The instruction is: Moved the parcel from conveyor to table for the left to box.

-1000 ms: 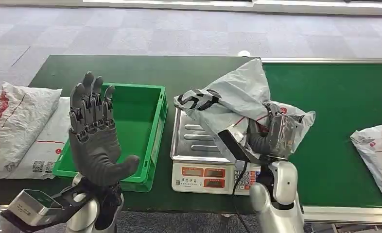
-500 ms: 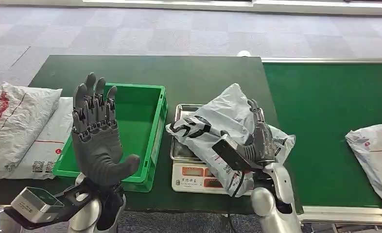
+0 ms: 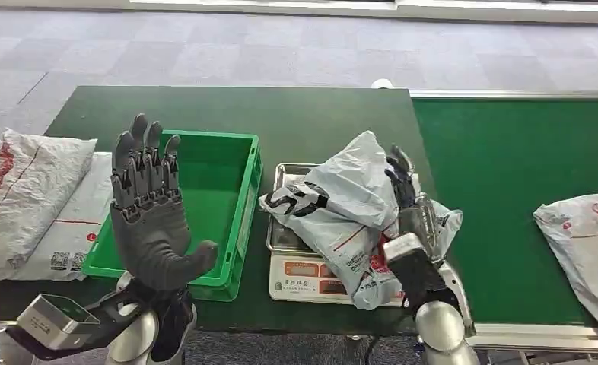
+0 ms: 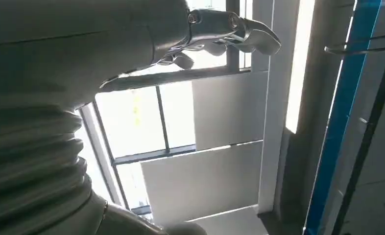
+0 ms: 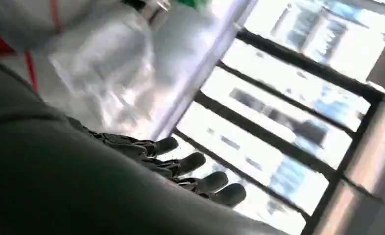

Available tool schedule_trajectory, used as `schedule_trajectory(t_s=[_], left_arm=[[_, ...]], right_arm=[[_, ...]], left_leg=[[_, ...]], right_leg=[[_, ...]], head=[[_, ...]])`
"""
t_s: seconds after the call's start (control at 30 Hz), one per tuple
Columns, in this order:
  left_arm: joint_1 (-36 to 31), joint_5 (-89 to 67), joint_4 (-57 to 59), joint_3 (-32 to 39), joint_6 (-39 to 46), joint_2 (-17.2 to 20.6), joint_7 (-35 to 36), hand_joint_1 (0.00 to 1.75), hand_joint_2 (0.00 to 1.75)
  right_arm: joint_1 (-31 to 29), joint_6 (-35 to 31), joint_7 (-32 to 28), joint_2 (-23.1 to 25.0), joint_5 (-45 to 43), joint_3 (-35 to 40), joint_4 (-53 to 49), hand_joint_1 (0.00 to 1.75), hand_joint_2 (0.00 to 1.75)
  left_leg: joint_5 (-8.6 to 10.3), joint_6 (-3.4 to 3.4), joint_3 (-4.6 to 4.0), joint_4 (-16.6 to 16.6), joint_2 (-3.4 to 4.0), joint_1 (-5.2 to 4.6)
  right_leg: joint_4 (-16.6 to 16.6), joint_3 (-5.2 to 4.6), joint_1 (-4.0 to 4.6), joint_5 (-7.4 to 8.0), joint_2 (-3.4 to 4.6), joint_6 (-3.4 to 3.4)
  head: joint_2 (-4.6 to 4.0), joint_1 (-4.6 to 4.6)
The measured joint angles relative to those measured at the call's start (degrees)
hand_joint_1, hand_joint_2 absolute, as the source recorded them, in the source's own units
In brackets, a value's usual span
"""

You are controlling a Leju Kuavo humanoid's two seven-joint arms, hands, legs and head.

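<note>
We judge the crumpled grey plastic mailer parcel (image 3: 341, 213) light, soft and slippery, best pinched at a bunched fold, our right robot hand (image 3: 408, 199) beside it with fingers apart, left robot hand (image 3: 150, 217) spread empty.

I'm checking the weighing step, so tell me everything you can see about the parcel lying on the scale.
The parcel is a crumpled grey-white plastic mailer bag with black lettering at one end and red print and lines. It lies slumped across the steel pan of the scale, overhanging its front and right edges and hiding part of the keypad. One corner peaks upward. The right hand lies against its right side, fingers extended.
</note>
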Motion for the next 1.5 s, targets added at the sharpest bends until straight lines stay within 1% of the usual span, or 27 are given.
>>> schedule_trajectory(t_s=[0.03,0.07,0.1,0.13,0.17,0.27,0.43,0.47,0.53,0.6,0.67,0.73,0.83,0.9,1.0,1.13,1.33,1.43,1.5], left_arm=[[0.13,-1.81,0.09,0.0,0.87,0.0,0.02,0.0,1.75],[0.12,-3.4,0.26,0.0,1.73,-0.02,0.31,0.0,1.75],[0.1,-5.43,0.5,0.0,2.79,-0.04,0.7,0.0,1.75],[0.07,-7.0,0.68,0.0,3.57,-0.07,0.9,0.0,1.75],[0.05,-8.13,0.85,0.0,4.13,-0.09,1.07,0.0,1.75],[0.01,-8.83,1.25,0.0,4.65,-0.15,1.29,0.0,1.75],[-0.02,-9.22,1.53,0.0,4.87,-0.17,1.38,0.0,1.75],[-0.02,-9.27,1.55,0.0,4.87,-0.15,1.38,0.0,1.75],[-0.02,-9.29,1.6,0.0,4.89,-0.17,1.38,0.0,1.75],[-0.03,-9.9,1.57,0.0,5.05,-0.17,1.4,0.0,1.75],[-0.15,-13.5,1.57,-0.26,6.41,-0.15,3.04,0.0,1.75],[-0.85,-21.89,1.77,-1.24,8.82,-0.11,6.85,0.0,1.75],[-4.89,-36.39,4.39,-3.47,11.65,-0.13,13.5,0.0,1.75],[-7.91,-41.95,7.05,-5.25,11.85,-0.11,14.84,0.0,1.75],[-12.68,-48.4,12.19,-9.24,8.97,0.2,15.76,0.0,1.75],[-18.94,-52.15,21.19,-14.64,6.6,-0.11,16.85,0.0,1.75],[-26.59,-54.16,36.1,-19.5,6.49,-3.15,18.03,0.0,1.75],[-29.12,-54.18,42.63,-20.85,6.69,-4.61,16.94,0.0,1.75],[-30.24,-54.1,46.39,-21.84,4.91,-5.4,15.6,0.0,1.75]], right_arm=[[1.28,-12.08,-8.24,0.92,-1.83,-1.83,-7.86,0.0,0.0],[1.96,-19.08,-10.19,1.51,1.11,-2.54,-11.24,0.0,0.0],[2.51,-24.65,-11.21,1.9,4.06,-2.78,-13.82,0.0,0.0],[3.23,-29.62,-11.91,2.25,7.25,-2.87,-16.64,0.0,0.0],[3.89,-32.61,-12.08,2.6,9.69,-2.87,-19.19,0.0,0.0],[5.22,-35.72,-11.67,2.95,11.47,-2.86,-23.79,0.0,0.0],[6.0,-37.03,-11.34,2.97,11.65,-2.86,-26.52,0.0,0.0],[6.03,-37.06,-11.34,2.97,11.65,-2.87,-26.75,0.0,1.75],[6.15,-37.49,-11.38,2.97,11.78,-2.86,-27.27,0.0,1.75],[6.23,-39.59,-12.19,3.08,13.49,-2.87,-27.62,0.0,1.75],[6.3,-41.08,-14.93,4.2,16.38,-3.02,-28.58,0.0,1.75],[6.24,-41.56,-16.87,6.4,19.14,-3.82,-30.54,0.0,1.75],[5.88,-41.73,-17.17,8.59,20.13,-4.5,-32.53,0.0,1.75],[5.89,-41.73,-17.37,8.77,19.95,-4.85,-32.95,0.0,1.75],[5.85,-41.73,-17.37,8.79,19.08,-4.85,-32.89,0.0,1.75],[5.65,-41.71,-17.37,8.9,18.66,-4.85,-32.23,0.0,1.75],[5.51,-41.71,-17.37,8.98,18.51,-4.85,-30.96,0.0,1.75],[5.45,-41.71,-17.37,9.03,17.99,-4.85,-30.26,0.0,1.75],[5.37,-41.71,-17.39,9.03,17.57,-4.85,-29.74,0.0,1.75]], left_leg=[[0.0,0.0,-0.03,0.0,-0.09,-0.01],[0.0,0.0,-0.03,0.0,-0.1,-0.01],[-0.01,0.01,-0.03,0.0,-0.09,-0.01],[-0.07,-0.01,-0.01,0.0,-0.01,-0.02],[-0.1,-0.04,0.03,0.0,0.07,-0.02],[-0.12,-0.06,0.06,0.0,0.12,-0.01],[-0.1,-0.05,0.11,0.0,0.11,-0.01],[-0.1,-0.05,0.13,0.0,0.11,-0.01],[-0.09,-0.05,0.15,0.0,0.11,-0.01],[-0.09,-0.05,0.15,0.0,0.11,-0.01],[-0.09,-0.05,0.17,0.0,0.11,-0.01],[-0.09,-0.05,0.15,0.0,0.1,-0.01],[-0.09,-0.05,0.15,0.0,0.04,-0.01],[-0.08,-0.04,0.15,0.0,0.05,-0.01],[-0.02,0.05,0.15,0.01,0.02,-0.05],[-0.01,0.06,0.17,0.01,-0.04,-0.09],[0.0,0.06,0.16,0.02,-0.05,-0.1],[-0.01,0.06,0.15,0.02,-0.05,-0.1],[-0.01,0.06,0.15,0.02,-0.05,-0.1]], right_leg=[[0.0,-0.01,-0.01,-0.02,-0.09,0.01],[-0.01,0.0,-0.01,-0.02,-0.1,0.01],[0.0,-0.01,-0.01,-0.03,-0.07,0.0],[0.0,-0.02,-0.02,-0.03,-0.01,0.0],[0.0,-0.01,-0.01,-0.03,0.05,0.0],[-0.01,-0.01,-0.01,-0.04,0.11,-0.01],[-0.01,0.04,-0.01,-0.03,0.12,-0.01],[-0.01,0.06,-0.01,-0.02,0.12,-0.01],[-0.01,0.09,-0.01,-0.02,0.12,-0.01],[-0.01,0.09,-0.01,-0.02,0.13,-0.02],[-0.01,0.07,-0.01,-0.02,0.13,-0.02],[-0.01,0.06,0.0,-0.03,0.12,-0.01],[-0.01,0.1,-0.01,-0.03,0.07,-0.01],[-0.01,0.13,-0.02,-0.02,0.08,-0.01],[-0.01,0.16,-0.06,0.02,0.03,0.04],[-0.01,0.19,-0.08,0.04,0.0,0.06],[-0.01,0.19,-0.08,0.06,0.01,0.07],[-0.01,0.19,-0.07,0.05,0.01,0.07],[-0.01,0.18,-0.07,0.05,0.01,0.07]], head=[[0.0,0.0],[0.0,0.02],[0.0,0.0],[0.0,0.02],[0.0,0.02],[0.0,0.02],[0.0,0.02],[0.0,0.02],[0.0,0.02],[0.0,0.02],[0.0,0.02],[0.0,0.02],[0.0,0.0],[0.0,0.0],[0.0,0.0],[0.0,0.0],[0.0,0.02],[0.0,0.02],[0.0,0.02]])
